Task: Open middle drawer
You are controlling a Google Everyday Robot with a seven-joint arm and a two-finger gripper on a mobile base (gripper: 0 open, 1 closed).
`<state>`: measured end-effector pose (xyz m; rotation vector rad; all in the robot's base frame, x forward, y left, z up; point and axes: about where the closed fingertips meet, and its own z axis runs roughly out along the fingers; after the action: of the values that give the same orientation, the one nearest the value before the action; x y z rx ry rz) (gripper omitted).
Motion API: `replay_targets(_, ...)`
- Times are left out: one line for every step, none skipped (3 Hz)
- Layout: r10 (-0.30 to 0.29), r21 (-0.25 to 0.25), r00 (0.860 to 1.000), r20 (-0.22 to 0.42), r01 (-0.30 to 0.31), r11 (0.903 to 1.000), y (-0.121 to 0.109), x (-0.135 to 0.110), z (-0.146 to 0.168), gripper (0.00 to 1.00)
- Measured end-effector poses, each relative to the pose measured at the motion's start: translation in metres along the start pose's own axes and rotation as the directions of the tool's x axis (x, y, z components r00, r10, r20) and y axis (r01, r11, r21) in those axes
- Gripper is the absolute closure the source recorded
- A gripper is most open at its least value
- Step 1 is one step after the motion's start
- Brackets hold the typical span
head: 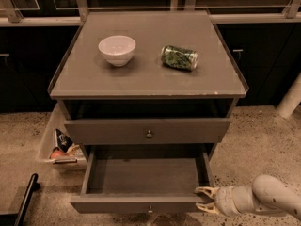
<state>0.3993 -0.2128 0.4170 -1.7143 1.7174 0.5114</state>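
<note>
The middle drawer [141, 203] is pulled far out, and its empty grey-brown inside shows from above. Its low front panel faces me with a small round knob [149, 209]. The drawer above it [117, 132], with a taller front and a knob, stands only slightly out. The lowest drawer is hidden beneath. My gripper [203, 199] is at the right end of the middle drawer's front panel. Its pale fingers [205, 190] are spread apart by the panel's corner and hold nothing. The white arm [268, 199] comes in from the lower right.
A white bowl [117, 49] and a green can lying on its side [179, 57] rest on the cabinet top [146, 81]. A bin with snack packets [60, 147] stands at the cabinet's left. A black bar [26, 199] lies at lower left. A white post [290, 99] stands at right.
</note>
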Motion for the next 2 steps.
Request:
replay_targets(0.0,0.0,1.0,0.0,0.0,1.0,0.0,0.0,0.0,0.35)
replay_targets(0.0,0.0,1.0,0.0,0.0,1.0,0.0,-0.0001,0.0,0.12)
